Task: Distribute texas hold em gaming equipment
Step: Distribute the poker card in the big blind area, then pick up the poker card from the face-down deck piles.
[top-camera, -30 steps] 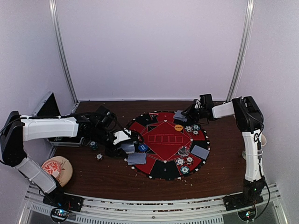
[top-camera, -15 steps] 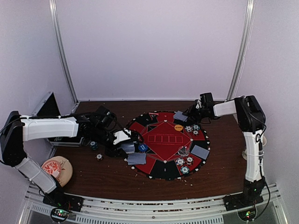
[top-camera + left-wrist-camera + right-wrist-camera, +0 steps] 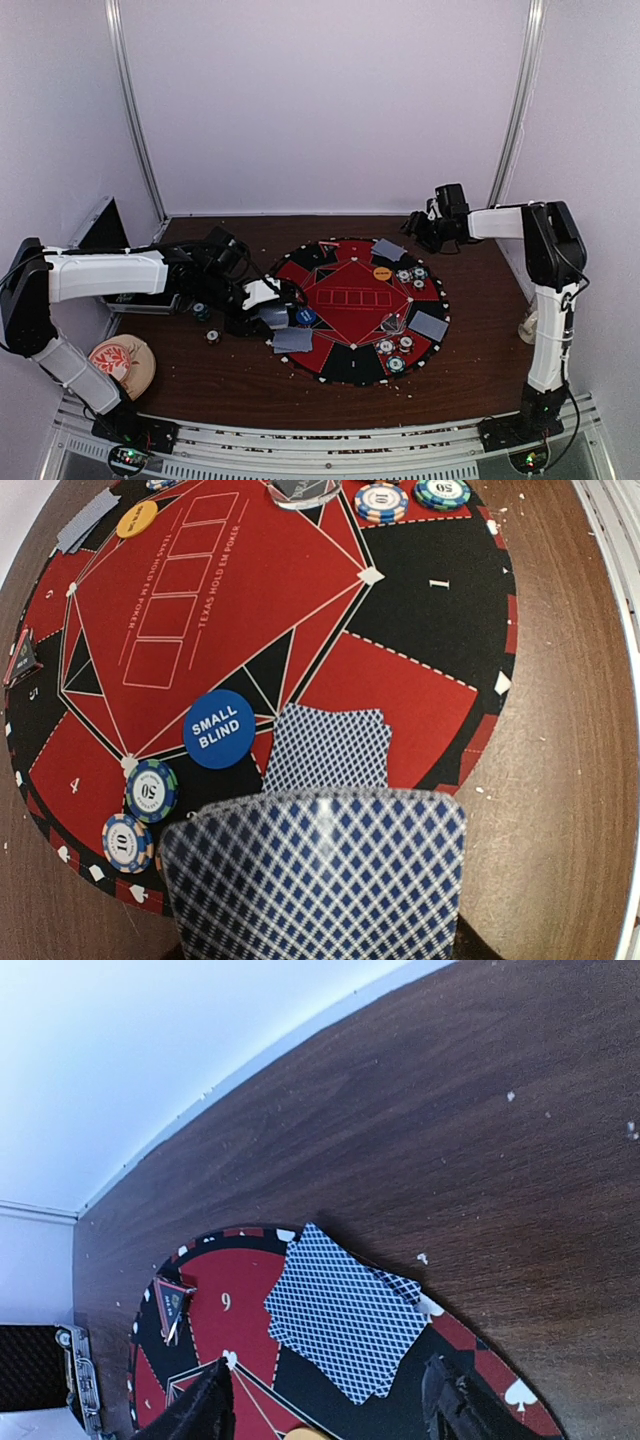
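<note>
My left gripper (image 3: 272, 316) hovers over the mat's left edge, shut on a stack of blue-backed playing cards (image 3: 315, 880) that hides its fingers. Below lie two dealt cards (image 3: 327, 748), the blue "small blind" disc (image 3: 219, 729) and two chips (image 3: 151, 790). My right gripper (image 3: 325, 1415) is open behind the mat's far edge, and a small pile of cards (image 3: 345, 1325) lies free just ahead of its fingers (image 3: 200, 1410). An orange disc (image 3: 381, 272), a clear disc (image 3: 393, 325), more chips (image 3: 403, 276) and another card pile (image 3: 428, 325) rest on the mat.
The round red-and-black mat (image 3: 350, 365) fills the table's middle. A metal case (image 3: 100, 230) stands open at far left, with a pink patterned dish (image 3: 122, 362) in front of it. Two loose chips (image 3: 213, 336) lie on the wood under the left arm.
The right gripper has opened and drawn back to the right, leaving the card pile on the mat's far edge. The left arm and its cards have not moved.
</note>
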Controlling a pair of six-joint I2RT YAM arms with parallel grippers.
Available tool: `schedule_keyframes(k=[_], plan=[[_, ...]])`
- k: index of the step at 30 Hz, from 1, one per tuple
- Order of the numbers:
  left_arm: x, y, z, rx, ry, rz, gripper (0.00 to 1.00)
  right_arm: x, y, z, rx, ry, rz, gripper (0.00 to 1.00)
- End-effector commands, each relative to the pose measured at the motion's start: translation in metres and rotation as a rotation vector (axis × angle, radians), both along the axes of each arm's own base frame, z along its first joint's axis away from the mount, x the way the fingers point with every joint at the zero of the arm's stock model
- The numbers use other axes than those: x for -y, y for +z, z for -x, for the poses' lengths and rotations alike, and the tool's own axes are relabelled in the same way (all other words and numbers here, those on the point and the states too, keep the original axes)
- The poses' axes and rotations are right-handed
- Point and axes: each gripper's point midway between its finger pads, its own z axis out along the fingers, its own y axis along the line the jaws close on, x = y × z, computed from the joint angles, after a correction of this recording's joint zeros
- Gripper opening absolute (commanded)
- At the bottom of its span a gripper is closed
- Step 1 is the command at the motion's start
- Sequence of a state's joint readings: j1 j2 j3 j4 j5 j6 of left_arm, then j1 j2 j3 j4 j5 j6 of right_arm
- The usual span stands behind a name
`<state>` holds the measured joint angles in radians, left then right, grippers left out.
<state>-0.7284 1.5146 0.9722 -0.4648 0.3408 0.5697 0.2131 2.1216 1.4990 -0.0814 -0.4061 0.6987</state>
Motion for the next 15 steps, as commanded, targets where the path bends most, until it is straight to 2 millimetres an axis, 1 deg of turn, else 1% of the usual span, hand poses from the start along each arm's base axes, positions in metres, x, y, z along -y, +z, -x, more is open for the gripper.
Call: schedule_keyframes(k=[1,3,5,8,10,15], plan=[[0.009,0.010,-0.002,0.024,-0.017,0.047,0.53,0.013,0.038,0.009,0.074,-0.030,0.063,0.69],[0.010,0.010,-0.002,0.024,-0.017,0.046,0.53,0.007,0.054,0.019,0.109,-0.013,0.077,0.72],[0.009,0.010,-0.002,0.026,-0.016,0.045,0.53,-0.009,0.067,0.034,0.144,0.028,0.077,0.74],[0.009,0.011,-0.002,0.028,-0.015,0.047,0.53,-0.047,0.085,0.065,0.201,0.120,0.035,0.76],[0.009,0.012,-0.002,0.031,-0.016,0.049,0.53,-0.074,0.091,0.091,0.232,0.184,-0.007,0.76],[0.009,0.012,-0.001,0.028,-0.015,0.050,0.53,-0.147,0.096,0.155,0.268,0.382,-0.159,0.77]])
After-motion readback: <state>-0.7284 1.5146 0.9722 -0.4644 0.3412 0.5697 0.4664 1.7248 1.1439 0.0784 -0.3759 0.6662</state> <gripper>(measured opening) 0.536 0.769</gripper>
